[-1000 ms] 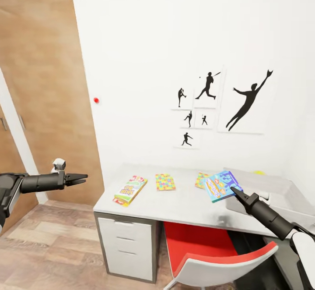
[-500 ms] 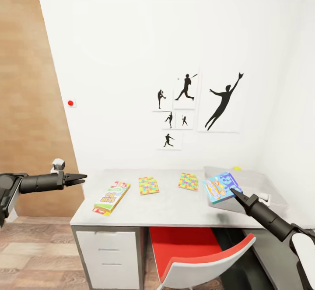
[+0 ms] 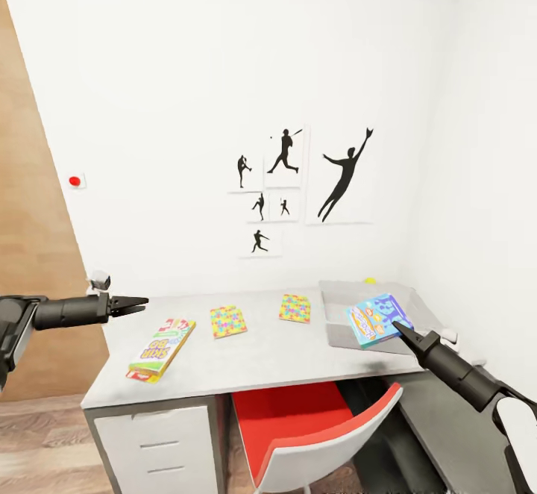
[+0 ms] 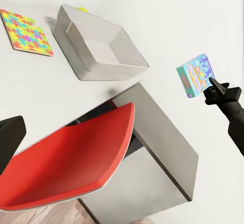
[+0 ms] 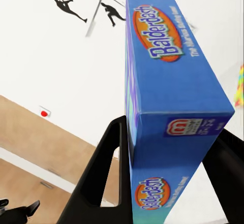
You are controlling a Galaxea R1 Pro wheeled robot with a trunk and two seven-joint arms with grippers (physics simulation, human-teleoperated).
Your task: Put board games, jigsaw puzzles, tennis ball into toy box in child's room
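Gripping blue board game (image 3: 378,318) by near corner, right end effector (image 3: 403,330) closed; long axis tilted up-left, short of toy box (image 3: 339,313). Left end effector (image 3: 139,303) empty, slightly open.

Over the past second the head camera has swung to the right, so the whole scene has slid leftward in its picture; the wooden door (image 3: 30,255), wide a second ago, is now a sliver at the left edge; the red wall button (image 3: 74,180) and the black silhouette posters (image 3: 302,180) have drifted left with it; the table (image 3: 246,363) now shows its full top, and the toy box (image 3: 339,315) has come wholly into sight; the right-hand wall (image 3: 485,180) has entered the picture; the red chair (image 3: 298,419) has shifted left too.
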